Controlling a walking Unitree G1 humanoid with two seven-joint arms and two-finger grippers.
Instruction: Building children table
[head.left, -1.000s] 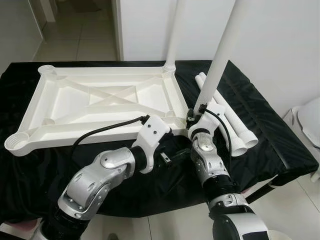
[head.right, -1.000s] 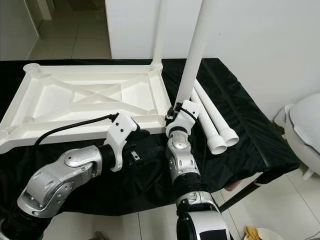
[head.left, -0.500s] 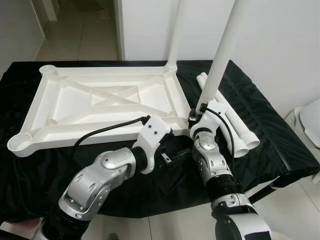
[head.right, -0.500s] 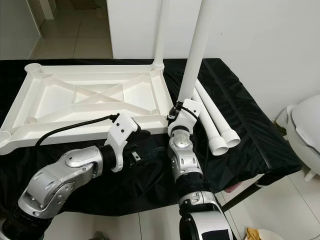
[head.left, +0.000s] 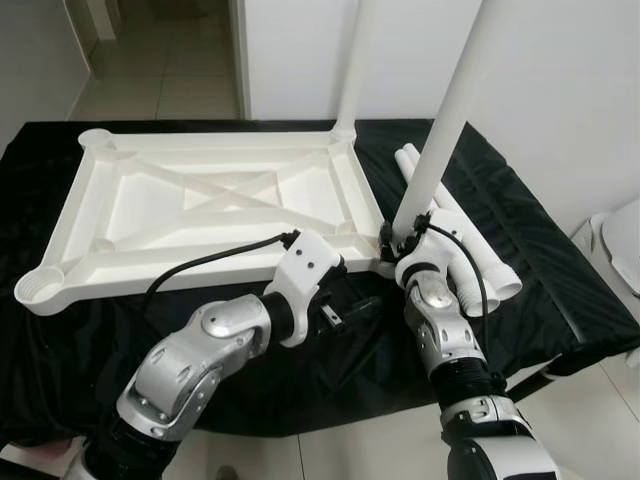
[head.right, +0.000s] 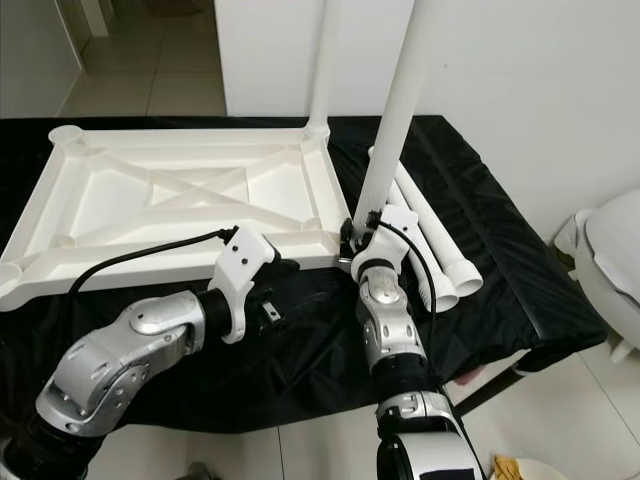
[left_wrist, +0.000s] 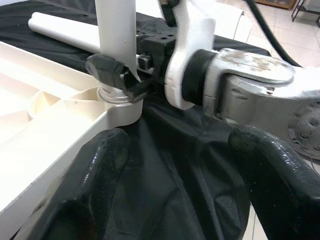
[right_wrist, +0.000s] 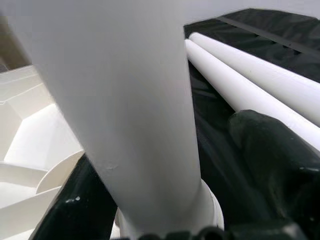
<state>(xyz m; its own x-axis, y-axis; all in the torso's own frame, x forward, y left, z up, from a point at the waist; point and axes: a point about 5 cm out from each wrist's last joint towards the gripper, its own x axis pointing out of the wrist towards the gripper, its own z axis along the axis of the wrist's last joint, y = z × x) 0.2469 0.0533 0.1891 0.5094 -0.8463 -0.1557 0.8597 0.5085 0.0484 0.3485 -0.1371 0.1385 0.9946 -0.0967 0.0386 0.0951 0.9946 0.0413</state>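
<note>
Tabletop: we see the white plastic tabletop (head.left: 215, 215) lying upside down, ribbed underside up, on a black cloth (head.left: 560, 290) that covers the work surface.
Far leg: one white leg (head.left: 352, 70) stands upright in the far right corner socket.
Near leg: a second white leg (head.left: 450, 120) stands in the near right corner socket (left_wrist: 120, 107), leaning slightly to the right; its foot sits in the socket collar.
Spare legs: two more white legs (head.right: 440, 250) lie side by side on the cloth, just to the right of the tabletop.
Right gripper: our right gripper (left_wrist: 117, 77) is open around the near leg just above the socket, one black finger on each side of the tube.
Left gripper: our left gripper (left_wrist: 172, 165) hangs over the cloth just in front of the near right corner, its two black fingers (left_wrist: 100, 175) spread wide with nothing between them.
Seating: we cannot quite tell whether the near leg is fully down in its socket, since the gripper covers part of the joint.
Surroundings: a white wall (head.left: 560, 90) rises behind, with tiled floor (head.left: 160, 60) at the far left.
</note>
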